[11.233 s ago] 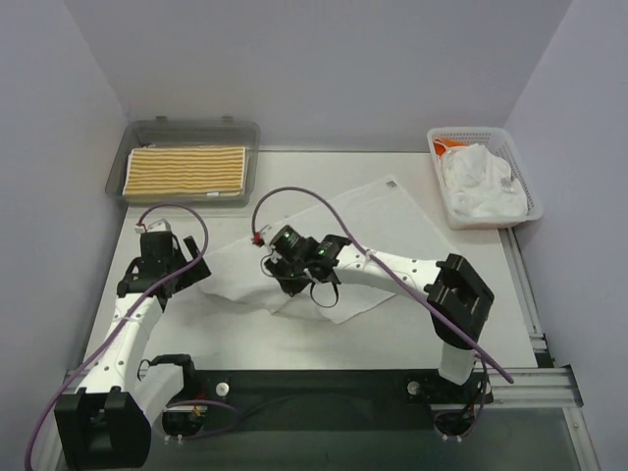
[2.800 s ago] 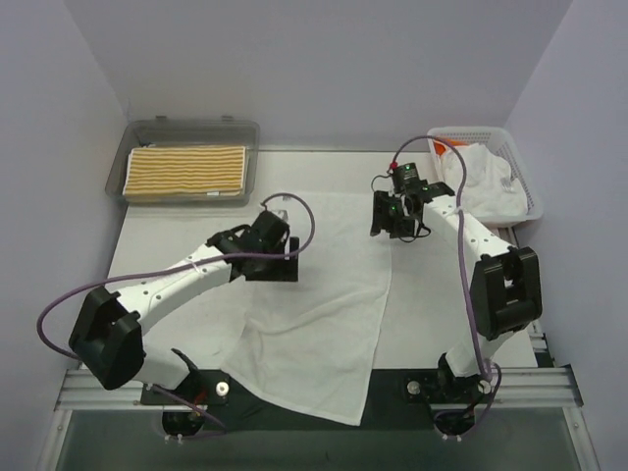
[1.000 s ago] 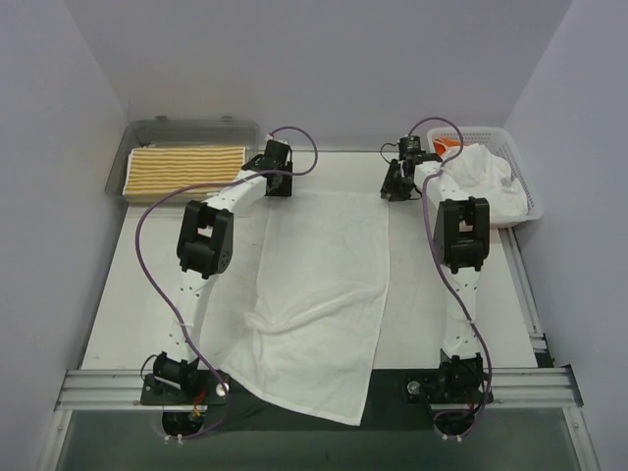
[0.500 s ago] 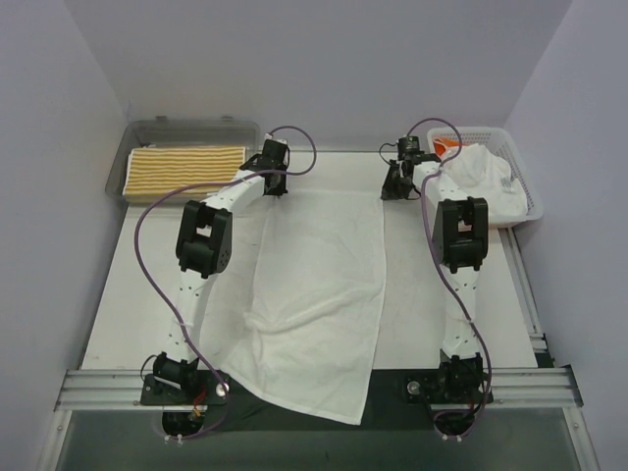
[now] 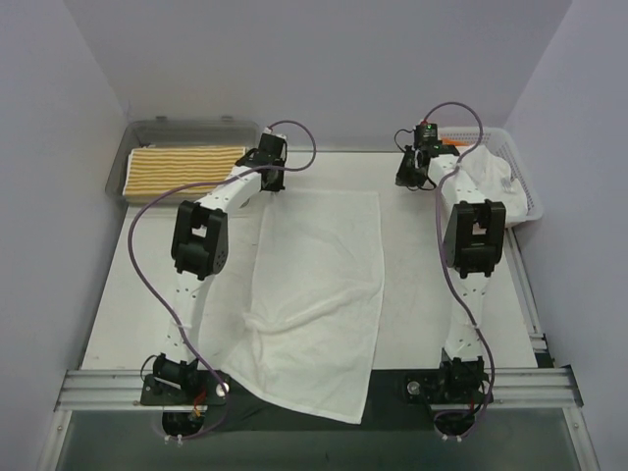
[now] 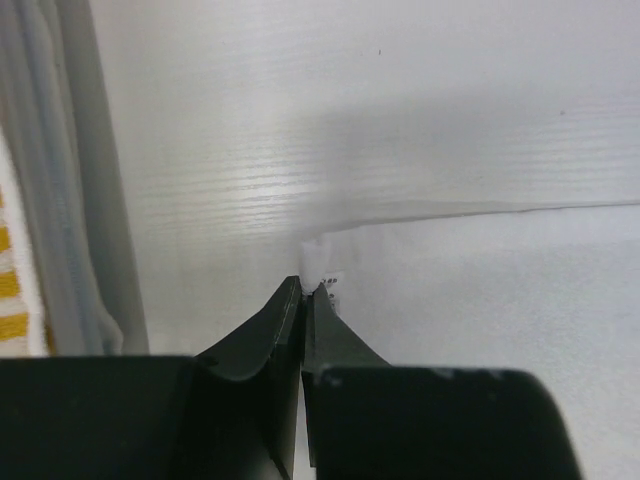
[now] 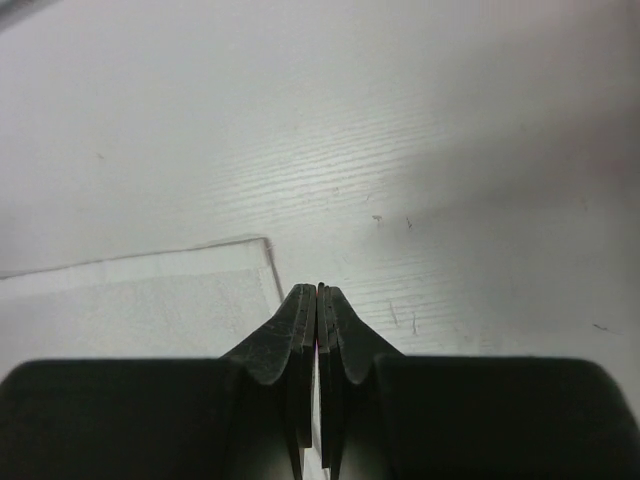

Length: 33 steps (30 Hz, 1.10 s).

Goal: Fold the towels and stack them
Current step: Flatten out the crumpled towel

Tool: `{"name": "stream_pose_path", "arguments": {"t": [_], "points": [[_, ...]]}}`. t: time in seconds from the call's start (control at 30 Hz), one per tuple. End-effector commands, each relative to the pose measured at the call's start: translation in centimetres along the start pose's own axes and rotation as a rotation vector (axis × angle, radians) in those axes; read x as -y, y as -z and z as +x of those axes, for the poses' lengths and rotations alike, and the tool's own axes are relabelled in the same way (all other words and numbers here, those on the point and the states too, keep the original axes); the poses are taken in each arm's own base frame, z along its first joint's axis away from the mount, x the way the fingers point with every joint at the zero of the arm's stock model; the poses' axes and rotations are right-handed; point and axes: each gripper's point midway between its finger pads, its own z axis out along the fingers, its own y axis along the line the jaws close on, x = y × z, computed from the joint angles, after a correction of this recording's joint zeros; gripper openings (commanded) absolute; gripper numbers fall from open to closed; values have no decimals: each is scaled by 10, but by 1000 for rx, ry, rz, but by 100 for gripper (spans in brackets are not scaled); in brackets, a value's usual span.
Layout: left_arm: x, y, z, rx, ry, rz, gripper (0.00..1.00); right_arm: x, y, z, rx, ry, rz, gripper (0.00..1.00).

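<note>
Left pincer (image 6: 303,288) pinches the far-left corner of the white towel (image 5: 319,265); right pincer (image 7: 317,290) is clenched empty just beside the far-right corner. White towel lies spread, unfolded, on the table (image 5: 167,255); only the yellow-striped towel (image 5: 186,169) sits folded in the tray (image 5: 191,125).

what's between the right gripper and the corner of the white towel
Only a narrow strip of bare table; the right wrist view shows the shut right gripper just beside the white towel corner.

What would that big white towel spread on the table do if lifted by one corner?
Probably sag and fold: the white towel hangs limp over the table edge. It likely weighs little, lying thin and flat. Pushed, it would probably bunch, as its creases near the middle suggest.
</note>
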Motion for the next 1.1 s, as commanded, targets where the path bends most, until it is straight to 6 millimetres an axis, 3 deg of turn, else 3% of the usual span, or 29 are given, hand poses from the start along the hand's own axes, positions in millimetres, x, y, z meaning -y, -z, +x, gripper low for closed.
{"name": "stream_pose_path", "arguments": {"t": [0.0, 0.07, 0.1, 0.13, 0.23, 0.43, 0.6, 0.77, 0.87, 1.07], "points": [[-1, 64, -85, 205, 20, 43, 4, -11, 50, -47, 139, 8, -48, 0], [-1, 62, -83, 202, 15, 45, 5, -20, 46, -45, 118, 22, -102, 0], [-1, 59, -79, 193, 13, 43, 4, -25, 44, -43, 107, 32, -124, 6], [0, 51, -69, 165, 5, 44, 5, -30, 41, -38, 91, 39, -145, 20], [3, 40, -53, 126, 9, 58, 5, -33, 21, -21, 45, 62, -147, 38], [3, 21, -32, 76, 0, 52, 5, -57, -4, 5, 19, 192, -188, 38], [3, 15, -23, 56, -2, 51, 5, -85, -10, 28, 21, 335, -190, 29], [3, 11, -14, 35, -1, 49, 5, -75, -20, 57, -63, 262, -151, 26], [2, 8, -7, 19, -2, 44, 5, -56, -23, 89, -181, 176, -99, 26], [3, 4, 9, -19, -8, 52, 5, -22, -2, 151, -331, 60, -18, 26]]}}
